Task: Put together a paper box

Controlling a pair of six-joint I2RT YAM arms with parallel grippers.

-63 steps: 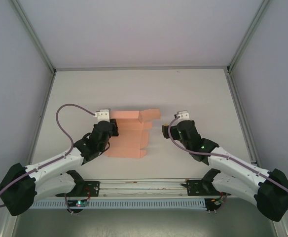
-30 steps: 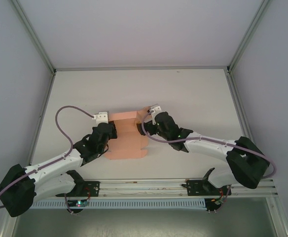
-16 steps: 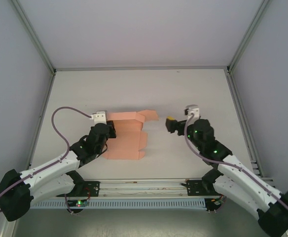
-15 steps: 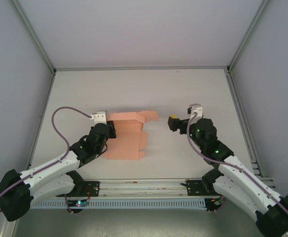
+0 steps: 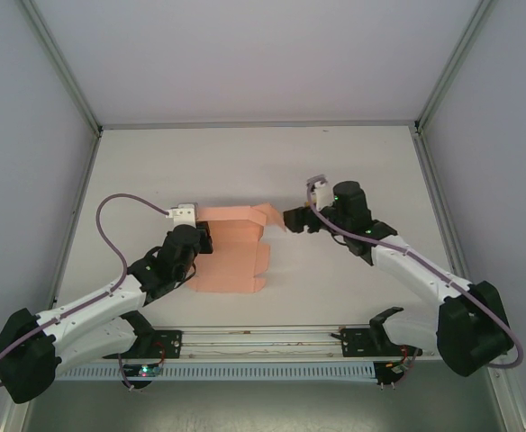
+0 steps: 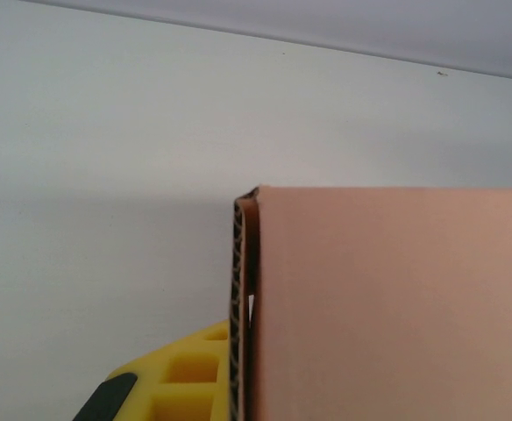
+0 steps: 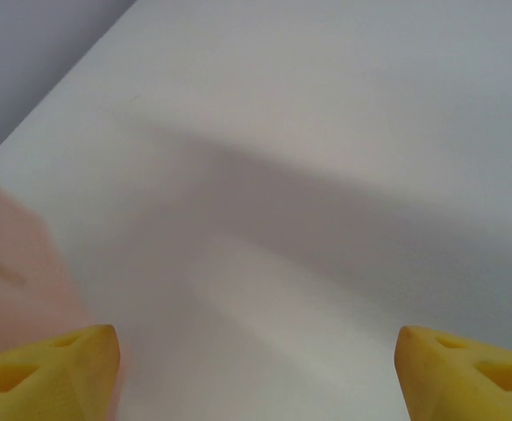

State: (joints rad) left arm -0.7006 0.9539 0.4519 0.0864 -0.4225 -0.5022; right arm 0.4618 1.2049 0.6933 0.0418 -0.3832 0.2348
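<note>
While the paper box (image 5: 236, 261) sits partly folded on the table (image 5: 245, 162), its back wall standing up, the left gripper (image 5: 197, 241) is clamped on its left edge. The right gripper (image 5: 290, 221) hangs just beside the box's raised right flap (image 5: 272, 214), yellow fingertips (image 7: 54, 364) spread wide, holding nothing.

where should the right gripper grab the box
The raised flap at the box's far right corner, from the right: it sticks out from the standing back wall, its free edge toward the open right gripper; the left gripper holds the opposite edge.
</note>
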